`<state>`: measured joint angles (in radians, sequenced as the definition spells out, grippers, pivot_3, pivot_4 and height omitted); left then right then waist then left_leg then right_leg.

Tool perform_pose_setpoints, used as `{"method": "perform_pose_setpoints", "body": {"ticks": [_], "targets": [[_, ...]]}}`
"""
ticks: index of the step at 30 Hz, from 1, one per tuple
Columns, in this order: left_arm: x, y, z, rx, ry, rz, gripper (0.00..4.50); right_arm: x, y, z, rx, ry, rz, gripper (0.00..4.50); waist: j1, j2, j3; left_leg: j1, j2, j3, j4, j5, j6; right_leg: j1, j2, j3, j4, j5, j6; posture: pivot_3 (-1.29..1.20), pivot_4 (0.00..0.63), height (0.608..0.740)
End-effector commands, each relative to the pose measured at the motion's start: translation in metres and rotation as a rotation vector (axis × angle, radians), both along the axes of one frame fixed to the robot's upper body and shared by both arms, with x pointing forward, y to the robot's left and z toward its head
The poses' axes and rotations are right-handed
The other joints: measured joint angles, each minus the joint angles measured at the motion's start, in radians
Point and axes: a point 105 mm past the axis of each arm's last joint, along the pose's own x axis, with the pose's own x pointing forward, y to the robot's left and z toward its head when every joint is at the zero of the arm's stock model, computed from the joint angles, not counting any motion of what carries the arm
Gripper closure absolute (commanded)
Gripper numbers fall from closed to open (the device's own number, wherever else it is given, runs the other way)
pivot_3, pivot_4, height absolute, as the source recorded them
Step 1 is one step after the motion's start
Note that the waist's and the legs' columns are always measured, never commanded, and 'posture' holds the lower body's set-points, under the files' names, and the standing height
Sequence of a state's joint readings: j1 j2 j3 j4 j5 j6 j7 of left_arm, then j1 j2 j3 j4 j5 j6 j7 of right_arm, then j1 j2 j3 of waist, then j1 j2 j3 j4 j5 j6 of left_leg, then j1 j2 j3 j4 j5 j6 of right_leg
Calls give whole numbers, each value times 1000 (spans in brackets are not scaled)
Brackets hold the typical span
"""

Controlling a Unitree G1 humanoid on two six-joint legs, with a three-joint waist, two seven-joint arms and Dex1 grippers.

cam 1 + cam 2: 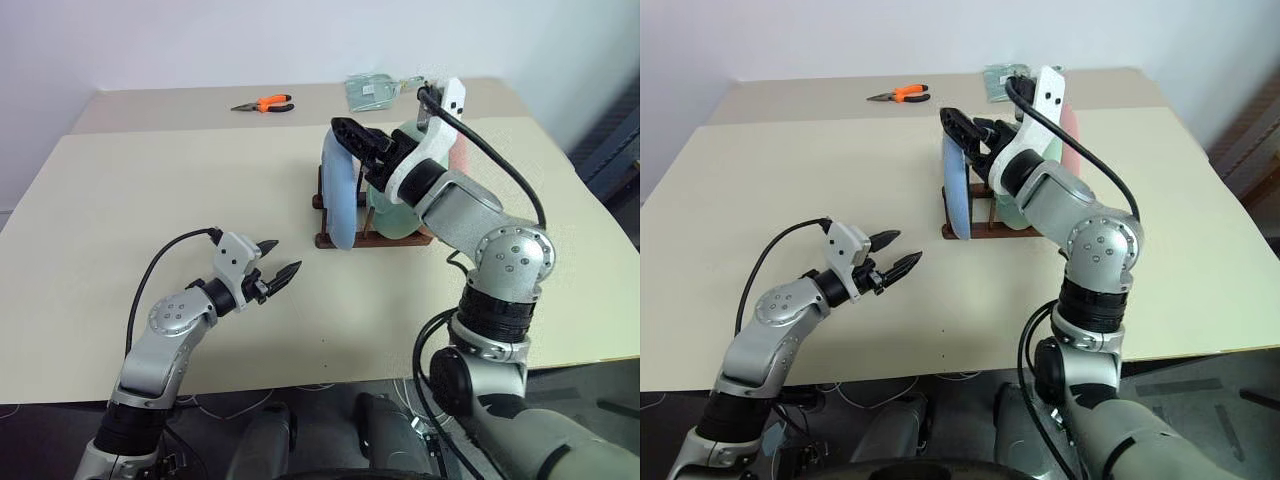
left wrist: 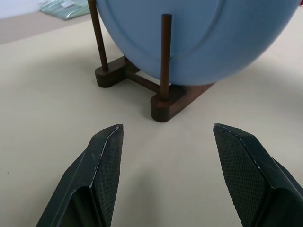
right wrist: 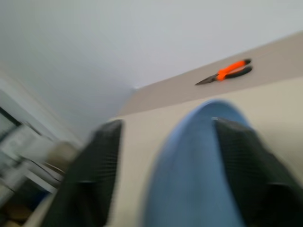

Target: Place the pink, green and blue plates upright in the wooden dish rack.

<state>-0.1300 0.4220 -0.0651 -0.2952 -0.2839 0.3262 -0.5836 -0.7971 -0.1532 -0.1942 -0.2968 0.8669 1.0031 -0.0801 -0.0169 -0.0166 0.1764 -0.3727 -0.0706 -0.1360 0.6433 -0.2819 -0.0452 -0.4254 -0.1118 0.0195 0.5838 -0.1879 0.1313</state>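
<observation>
Right tool (image 1: 965, 128): spread wide at the top edge of the blue plate (image 1: 338, 195); in the right wrist view the rim sits between the two black fingers (image 3: 246, 161), which seem to stand off it, so it looks let go rather than pinched.
Left tool (image 1: 281, 262): spread and empty, hanging low over the bench (image 1: 150, 190), aimed at the rack's near end and well short of it.
Blue plate: upright on edge in the wooden dish rack (image 2: 165, 101), in the slot nearest the left tool, its lower edge down between the dowels.
Green plate (image 1: 392, 215): upright in the rack behind the blue one, largely hidden by the right arm.
Pink plate (image 1: 1069, 130): a salmon edge shows past the right wrist, on the rack's far side; whether it sits in a slot I cannot tell.
Rack contents: blue and green for certain, pink probably.
Step in hand: my reading is the release of the blue plate, likely the last to go in.
Next move: draw the right tool straight up and away from the rim without nudging it, since a bump could tip the plate against its neighbour.
Elsewhere on the bench: orange-handled pliers (image 1: 264, 103) and a clear packet (image 1: 370, 90) at the far edge, well apart from the rack.
</observation>
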Motion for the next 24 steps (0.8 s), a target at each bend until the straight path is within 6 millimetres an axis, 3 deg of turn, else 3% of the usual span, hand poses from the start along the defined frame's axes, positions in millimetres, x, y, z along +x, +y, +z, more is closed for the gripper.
{"method": "perform_pose_setpoints", "body": {"ticks": [1, 4, 7, 9, 12, 18, 24], "targets": [[-4, -5, 10, 5, -42, -15, 1388, -31, -9, 52, -163, -397, 23, 934, 4, 0, 0, 0, 0, 0, 0, 0, 0, 0, 0, 0, -1, 0, 0, 0, 150, 740], [-4, -6, 8, 16, -39, -27, 1388, -36, -45, 63, -245, -489, -29, 934, 4, -1, 0, 0, 0, 0, 1, -1, 1, 2, 0, 0, -2, -1, 2, 0, 150, 740], [-7, -13, 6, 45, -34, -82, 1388, -41, -83, 46, -466, -479, -99, 1746, 8, -2, -1, 0, 0, 0, 1, -1, 1, 4, 0, 0, -3, -2, 2, 0, 150, 740], [-10, -22, 8, 47, -29, -144, 1388, -51, -106, 17, -684, -414, -93, 2696, 15, -2, -1, -1, 0, 0, 2, -1, 2, 5, -1, -1, -4, -3, 2, 0, 150, 740], [-11, -34, 11, 42, -34, -207, 1388, -67, -124, -17, -901, -316, -39, 4280, 25, -1, -1, 0, 0, 3, 3, -3, 5, 6, -2, 0, -5, -4, 1, 0, 150, 740], [-10, -51, 15, 37, -47, -279, 1388, -75, -125, -51, -1072, -254, -7, 4398, 20, 0, -1, 1, 0, 6, 4, -3, 5, 5, -3, 2, -5, -6, 4, 0, 150, 740], [-11, -55, 18, 29, -54, -287, 1388, -63, -127, -59, -1103, -255, -36, 4398, 30, 0, -1, 0, 0, 6, 5, -3, 5, 5, -4, 2, -6, -6, 4, 0, 150, 740]]}}
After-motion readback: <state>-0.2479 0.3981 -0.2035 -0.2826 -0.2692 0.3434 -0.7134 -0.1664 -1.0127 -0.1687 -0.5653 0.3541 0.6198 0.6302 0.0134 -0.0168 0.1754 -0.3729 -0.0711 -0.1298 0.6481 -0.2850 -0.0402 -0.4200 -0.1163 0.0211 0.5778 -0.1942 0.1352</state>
